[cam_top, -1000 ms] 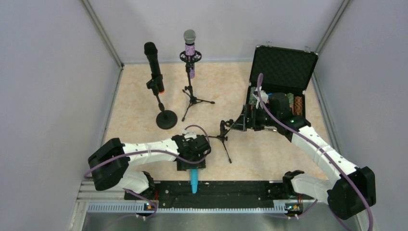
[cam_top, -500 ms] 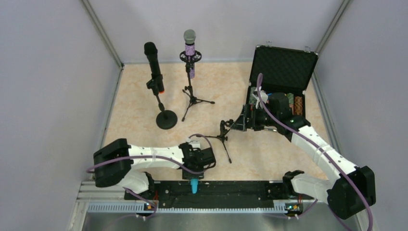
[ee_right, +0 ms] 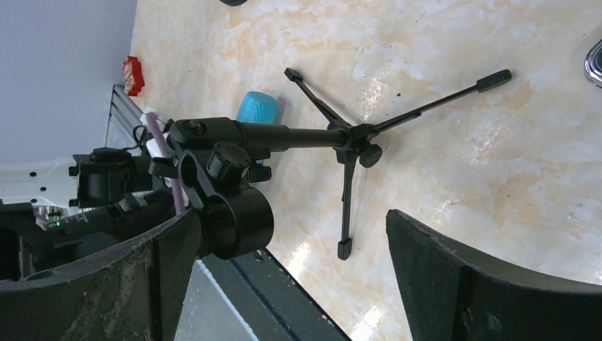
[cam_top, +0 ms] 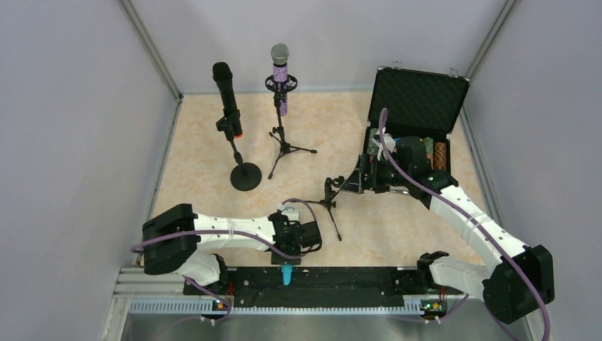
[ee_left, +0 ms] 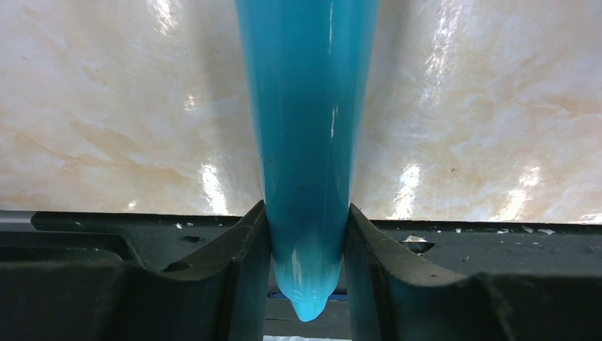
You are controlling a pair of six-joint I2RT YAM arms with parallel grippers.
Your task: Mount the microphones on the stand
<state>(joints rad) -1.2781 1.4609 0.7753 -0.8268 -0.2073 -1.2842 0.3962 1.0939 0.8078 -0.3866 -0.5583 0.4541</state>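
The left tool point(ee_left: 307, 245) is clenched on the cyan microphone point(ee_left: 307, 128). Its two fingers press the narrow, rounded tail from either side, and the plain, glossy body widens away from them. The microphone lies just left of the small tripod stand point(cam_top: 329, 201) on the bench point(cam_top: 397, 213), toward the arm bases. The right tool point(ee_right: 292, 227) is spread wide beside that stand's clip head. Well beyond the stand, the black microphone point(cam_top: 226, 92) and the purple microphone point(cam_top: 281, 78) sit upright in holders.

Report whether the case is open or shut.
Open. The case has its lid raised, with the foam lining exposed and items visible in its base.
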